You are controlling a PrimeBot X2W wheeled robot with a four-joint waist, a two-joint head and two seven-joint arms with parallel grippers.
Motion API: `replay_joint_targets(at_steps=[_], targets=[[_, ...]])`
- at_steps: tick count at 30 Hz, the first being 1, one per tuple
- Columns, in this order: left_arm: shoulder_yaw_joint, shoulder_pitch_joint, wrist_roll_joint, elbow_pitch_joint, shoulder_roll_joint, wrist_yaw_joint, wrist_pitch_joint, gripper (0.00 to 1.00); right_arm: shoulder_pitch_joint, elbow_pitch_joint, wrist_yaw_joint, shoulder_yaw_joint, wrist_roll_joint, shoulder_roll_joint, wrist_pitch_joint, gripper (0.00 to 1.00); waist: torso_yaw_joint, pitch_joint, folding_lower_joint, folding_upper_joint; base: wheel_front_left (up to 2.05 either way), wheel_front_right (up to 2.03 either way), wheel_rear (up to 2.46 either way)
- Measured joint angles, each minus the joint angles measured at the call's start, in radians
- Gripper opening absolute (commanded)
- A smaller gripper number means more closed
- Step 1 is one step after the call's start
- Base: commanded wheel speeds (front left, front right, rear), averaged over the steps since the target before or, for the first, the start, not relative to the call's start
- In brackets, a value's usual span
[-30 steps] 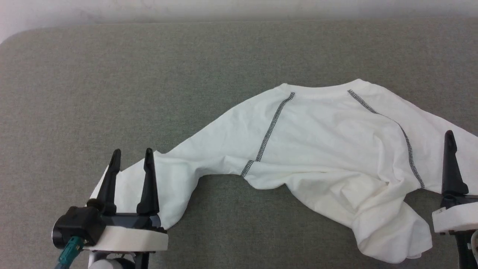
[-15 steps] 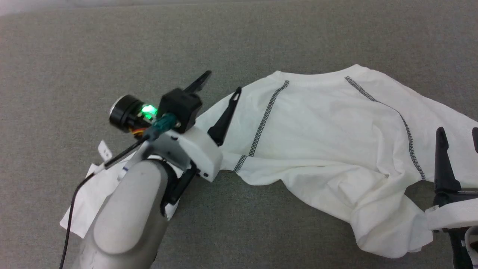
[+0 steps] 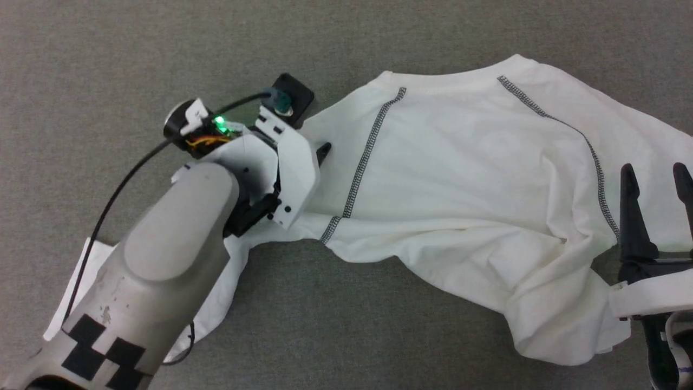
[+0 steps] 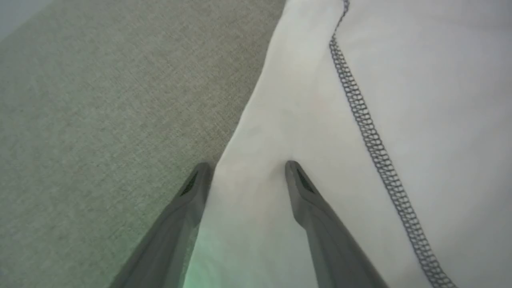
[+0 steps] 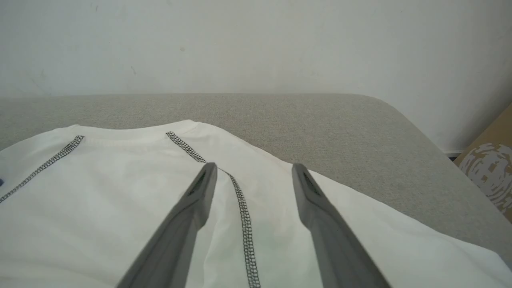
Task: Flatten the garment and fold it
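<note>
The white long-sleeved garment [image 3: 465, 184] lies rumpled on the grey cloth-covered table [image 3: 108, 65], neck away from me, grey stitching [image 3: 360, 162] running down both shoulder seams. Its hem is bunched at the lower right and one sleeve [image 3: 216, 303] trails to the lower left under my left forearm. My left gripper [image 3: 316, 149] points down at that sleeve's upper edge near the shoulder. In the left wrist view it [image 4: 246, 166] is open, straddling the garment's [image 4: 400, 80] edge. My right gripper [image 3: 655, 173] stands open over the garment's right side, a seam [image 5: 244, 216] between its fingers [image 5: 204, 176].
Bare grey table surface [image 4: 100, 100] surrounds the garment on the far and left sides. The right wrist view shows the table's rounded far corner [image 5: 380, 112], a pale wall [image 5: 240, 40] behind it and a cardboard box [image 5: 492, 168] at the right.
The head camera has tilted down. My left arm swung from the lower left, up and over the sleeve, to the sleeve's upper edge near the shoulder. The right gripper moved down a little.
</note>
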Motion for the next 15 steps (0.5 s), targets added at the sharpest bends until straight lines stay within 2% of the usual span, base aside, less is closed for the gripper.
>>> replay_joint_targets(at_steps=[4, 5, 6, 10, 15], targets=[[-0.011, -0.060, -0.058, 0.012, 0.001, -0.006, 0.145, 1.00, -0.005, 0.000, 0.000, -0.002, 0.002, 0.000, 0.000, 1.00, -0.015, 0.026, -0.0002, 0.0000, 0.00, 0.00, 0.00], [-0.014, -0.072, -0.081, 0.008, 0.002, -0.006, 0.180, 0.46, -0.005, 0.001, 0.000, -0.002, 0.002, 0.000, 0.000, 1.00, -0.019, 0.031, -0.0002, 0.0000, 0.00, 0.00, 0.00], [-0.013, -0.077, -0.109, 0.000, 0.005, -0.006, 0.207, 0.00, -0.006, 0.002, 0.000, -0.001, 0.003, 0.000, -0.001, 1.00, -0.021, 0.035, -0.0003, 0.0000, 0.00, 0.00, 0.00], [-0.010, -0.074, -0.184, -0.045, 0.020, -0.005, 0.239, 0.00, -0.009, 0.007, 0.000, -0.009, 0.005, 0.000, -0.001, 1.00, -0.021, 0.044, 0.0000, 0.0000, 0.00, 0.00, 0.00], [-0.012, -0.021, -0.164, -0.077, 0.026, -0.002, 0.104, 0.00, -0.024, 0.009, 0.000, -0.008, -0.001, 0.000, 0.000, 1.00, -0.004, 0.023, 0.0003, 0.0000, 0.00, 0.00, 0.00]])
